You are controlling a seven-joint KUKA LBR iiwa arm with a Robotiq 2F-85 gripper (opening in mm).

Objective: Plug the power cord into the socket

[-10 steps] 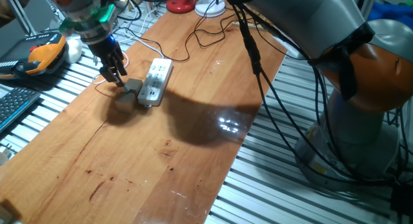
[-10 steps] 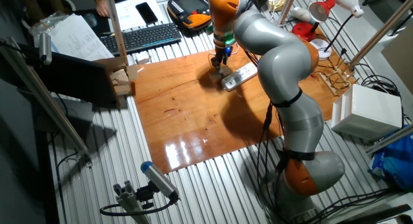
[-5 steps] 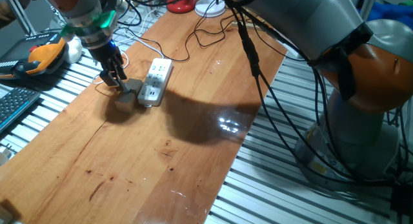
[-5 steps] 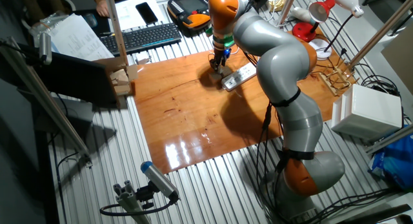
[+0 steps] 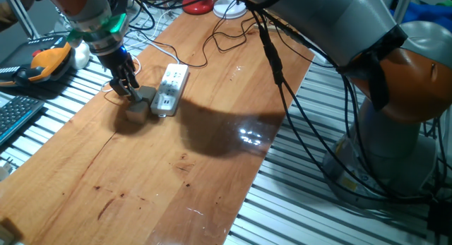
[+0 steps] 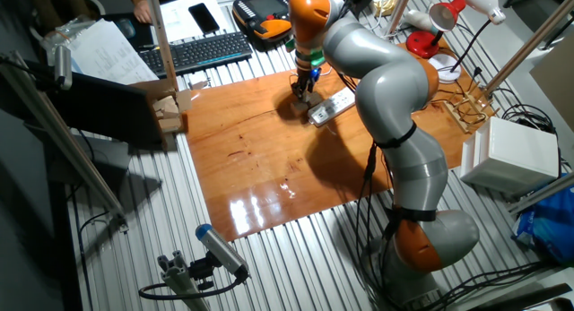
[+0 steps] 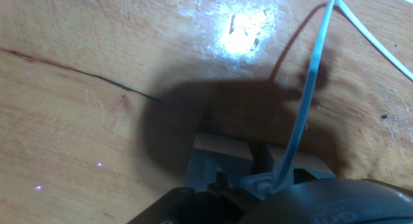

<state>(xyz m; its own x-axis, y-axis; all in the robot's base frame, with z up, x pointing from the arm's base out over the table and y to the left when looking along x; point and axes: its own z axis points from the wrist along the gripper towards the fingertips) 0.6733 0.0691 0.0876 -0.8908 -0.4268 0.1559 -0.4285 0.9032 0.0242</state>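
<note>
At the bottom of the hand view the fingers [image 7: 258, 185] appear clamped on the small plug of the power cord [image 7: 308, 101], which rises to the upper right. The two tan blocks [image 5: 140, 104] sit directly beneath, so the plug could snag on them, or twist in the grip. The socket [image 5: 169, 90] lies on the tabletop [image 5: 212, 167] just beside the blocks; a push could slide it.
</note>
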